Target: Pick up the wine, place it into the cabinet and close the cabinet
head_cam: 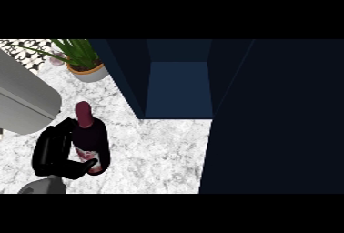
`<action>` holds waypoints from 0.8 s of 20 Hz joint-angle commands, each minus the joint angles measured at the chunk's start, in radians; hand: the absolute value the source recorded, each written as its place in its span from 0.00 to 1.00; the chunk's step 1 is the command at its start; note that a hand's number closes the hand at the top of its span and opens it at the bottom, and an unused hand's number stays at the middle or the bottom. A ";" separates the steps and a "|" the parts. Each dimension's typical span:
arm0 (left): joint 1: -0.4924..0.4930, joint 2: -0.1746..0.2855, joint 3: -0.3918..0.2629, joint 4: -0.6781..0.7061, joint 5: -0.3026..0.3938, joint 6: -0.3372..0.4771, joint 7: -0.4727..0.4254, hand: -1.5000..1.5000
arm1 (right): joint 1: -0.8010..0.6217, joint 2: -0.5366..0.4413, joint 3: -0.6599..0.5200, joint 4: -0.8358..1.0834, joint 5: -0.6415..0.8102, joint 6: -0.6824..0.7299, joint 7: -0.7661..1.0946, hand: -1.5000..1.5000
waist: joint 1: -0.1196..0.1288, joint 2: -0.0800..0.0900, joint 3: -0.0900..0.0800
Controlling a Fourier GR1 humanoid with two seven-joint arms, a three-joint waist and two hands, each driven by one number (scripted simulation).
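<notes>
Where the marble bench (158, 154) runs left of the open cabinet (178, 88), clasps the wine (88, 133) in the left robot hand (52, 152), fingers (62, 129) and thumb (79, 167) curled round its dark lower body. Shows the red-capped neck (83, 111) standing clear above that hand. Cannot read the pale label (90, 155).

Potted plant (84, 63), green leaves, pale pot, far-left corner. White-grey marble countertop (161, 145). Patterned black-and-white tile (35, 63) behind plant.

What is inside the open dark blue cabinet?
Only a bare lighter-blue panel shows inside the dark blue cabinet. The dark red wine bottle is outside, held by the black left hand. The interior's upper part is too dark to see.
</notes>
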 commanded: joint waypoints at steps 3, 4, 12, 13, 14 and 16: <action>0.063 -0.067 -0.090 -0.315 0.067 0.033 0.258 1.00 | -0.054 -0.028 -0.089 -0.087 -0.099 -0.004 0.088 0.00 | 0.004 0.000 0.000; 0.053 -0.099 -0.124 -0.359 0.045 0.082 0.303 1.00 | -0.019 0.005 -0.027 -0.038 -0.026 -0.003 0.011 0.00 | 0.002 0.001 0.000; -0.046 -0.109 -0.245 -0.470 0.007 0.228 0.502 1.00 | -0.078 -0.030 -0.101 -0.088 -0.116 0.005 0.109 0.00 | -0.006 0.003 -0.001; -0.046 -0.109 -0.259 -0.447 0.028 0.217 0.502 1.00 | -0.032 0.019 -0.032 -0.019 -0.054 0.009 -0.002 0.00 | -0.005 0.004 0.000; -0.013 -0.110 -0.319 -0.513 0.015 0.249 0.519 1.00 | 0.018 0.018 -0.017 -0.087 -0.061 0.012 0.030 0.00 | -0.007 0.002 0.000; -0.060 -0.110 -0.338 -0.573 0.038 0.313 0.601 1.00 | -0.051 0.003 -0.036 -0.087 -0.061 0.004 0.084 0.00 | -0.005 0.002 -0.001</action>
